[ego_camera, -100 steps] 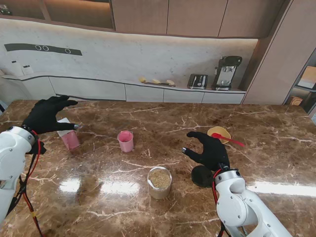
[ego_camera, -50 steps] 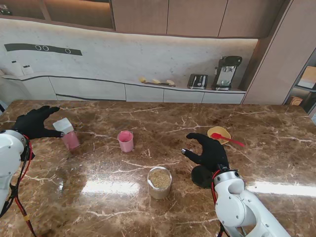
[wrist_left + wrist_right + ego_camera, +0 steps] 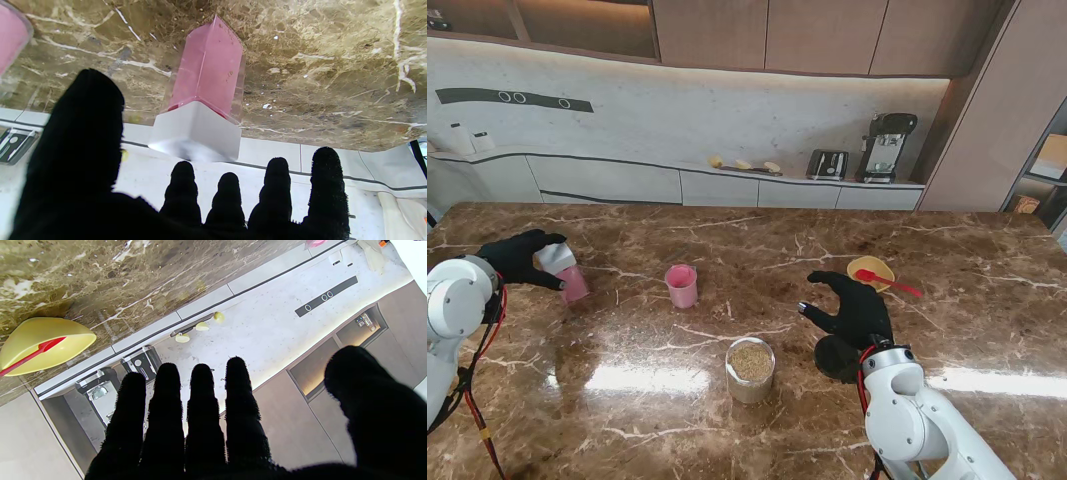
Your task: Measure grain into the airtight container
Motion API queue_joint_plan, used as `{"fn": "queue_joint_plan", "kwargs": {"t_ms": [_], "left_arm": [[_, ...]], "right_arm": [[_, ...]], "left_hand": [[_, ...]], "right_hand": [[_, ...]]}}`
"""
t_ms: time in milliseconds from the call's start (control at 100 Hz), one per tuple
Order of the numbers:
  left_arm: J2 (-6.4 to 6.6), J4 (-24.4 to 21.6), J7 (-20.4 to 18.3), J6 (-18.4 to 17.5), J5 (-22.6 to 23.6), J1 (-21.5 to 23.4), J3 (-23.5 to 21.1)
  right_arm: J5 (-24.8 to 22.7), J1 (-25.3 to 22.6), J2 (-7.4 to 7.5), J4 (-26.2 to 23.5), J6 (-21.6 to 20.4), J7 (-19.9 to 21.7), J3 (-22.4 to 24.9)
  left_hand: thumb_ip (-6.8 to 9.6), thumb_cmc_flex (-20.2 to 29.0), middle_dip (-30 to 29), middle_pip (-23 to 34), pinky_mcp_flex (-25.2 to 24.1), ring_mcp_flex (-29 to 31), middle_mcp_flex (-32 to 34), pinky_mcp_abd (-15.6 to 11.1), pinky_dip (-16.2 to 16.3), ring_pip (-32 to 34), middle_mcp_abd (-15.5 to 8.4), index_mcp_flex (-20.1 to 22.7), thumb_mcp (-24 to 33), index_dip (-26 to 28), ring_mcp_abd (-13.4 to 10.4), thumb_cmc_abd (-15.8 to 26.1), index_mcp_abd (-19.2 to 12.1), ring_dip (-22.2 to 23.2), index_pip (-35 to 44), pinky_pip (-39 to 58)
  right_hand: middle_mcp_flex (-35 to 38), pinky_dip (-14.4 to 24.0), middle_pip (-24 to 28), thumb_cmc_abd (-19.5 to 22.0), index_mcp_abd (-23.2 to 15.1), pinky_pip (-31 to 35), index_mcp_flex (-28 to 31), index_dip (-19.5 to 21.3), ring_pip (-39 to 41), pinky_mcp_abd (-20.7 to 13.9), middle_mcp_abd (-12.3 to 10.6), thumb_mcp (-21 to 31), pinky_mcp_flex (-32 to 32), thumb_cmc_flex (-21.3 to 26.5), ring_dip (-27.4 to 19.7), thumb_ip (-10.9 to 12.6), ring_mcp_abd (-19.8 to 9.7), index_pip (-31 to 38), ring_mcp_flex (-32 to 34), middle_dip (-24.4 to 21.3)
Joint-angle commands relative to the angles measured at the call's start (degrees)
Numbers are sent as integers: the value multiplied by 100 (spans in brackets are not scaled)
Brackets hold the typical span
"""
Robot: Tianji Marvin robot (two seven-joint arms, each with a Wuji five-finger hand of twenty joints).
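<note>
Brown marble covers the desk (image 3: 757, 240) in front of me, with a pale kitchen counter beyond. My left robot hand (image 3: 519, 257) sits at the far left, fingers open just short of the white lid of the pink airtight container (image 3: 567, 276). A pink cup (image 3: 681, 286) stands to its right, and the grain jar (image 3: 750, 369) is nearer to me. My right robot hand (image 3: 852, 308) hovers spread, holding nothing, near the yellow bowl (image 3: 871, 270) with its red spoon (image 3: 888, 283).
</note>
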Motion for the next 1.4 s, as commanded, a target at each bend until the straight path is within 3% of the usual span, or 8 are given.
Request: {"fn": "queue_joint_plan", "kwargs": {"t_ms": [0,210,360,670,820,990,1200,1390], "left_arm": [[9,123,32,22,1,-96,113],[17,457,83,108,268,-342,508],[5,625,257,178,314,-396,679],[-28,576,560,83,228,-175,431],[-32,561,635,-24,234,-149,350],[-22,650,592,-26,230,-288,453],[-5,880,566,-13,365,-584,776],[5,1132,632,50,506,-809,1083]], "right_arm": [[24,-59,-9,6,61,63,15],[49,-81,-22,1,114,26,35],[39,-81,-18,8,96,35,39],[46,-92,-24,12,63,-1,60],[56,-82,-23,16,31,6,57],[53,-96,-22,7,7,2,69],[55,-149,-25,-21,8,-12,124],[60,-179,-28,-41,35,-20,146]], "left_hand": [[46,-21,157,179,93,221,-58,161,139,209,11,-233,-41,195,40,-77,-157,240,-3,429],[86,-7,476,540,781,900,48,-26,532,938,-72,-245,173,906,-53,-24,-437,1502,615,1762],[22,-139,599,771,574,1121,133,81,462,1379,-141,-138,637,1378,-93,-103,-720,2222,1385,1791],[-7,-233,697,891,354,1077,150,186,511,1140,-188,-252,860,1758,-112,-75,-808,2156,1865,1537],[0,-209,560,653,309,1084,98,255,511,857,-202,-274,820,1135,-82,-81,-746,1746,613,1353],[6,-145,569,721,362,1194,156,251,512,863,-185,-209,860,1061,-72,-136,-759,1696,489,1346],[-111,-131,855,1329,846,1716,539,110,757,1743,-228,75,2076,1526,-86,-416,-952,2524,1902,2048],[-232,67,1771,2287,1711,2658,1592,-249,917,3208,-230,920,3057,2511,-56,-642,-963,3726,3480,3112]], "right_hand": [[-19,19,-4,-69,-13,19,-159,45,1,-3,8,96,-94,28,81,204,-39,-74,-97,39],[65,87,40,-77,-11,27,-151,49,30,78,11,139,-140,46,123,202,-5,-71,-77,97],[78,129,38,-74,-18,31,-146,51,42,95,2,165,-127,43,147,199,3,-69,-65,123],[117,195,29,-84,-24,24,-141,49,58,117,8,205,-103,43,179,193,-4,-71,-9,156],[119,222,24,-84,-28,31,-153,47,62,128,1,210,-86,42,189,190,-4,-76,6,164],[118,259,15,-82,-49,47,-140,48,68,152,3,210,-71,39,202,189,-10,-72,23,169],[138,302,16,-91,-79,68,-103,50,78,172,-2,227,-54,56,218,190,0,-59,50,176],[145,325,14,-93,-88,70,-102,47,80,178,8,256,-50,69,227,190,4,-61,62,179]]}}
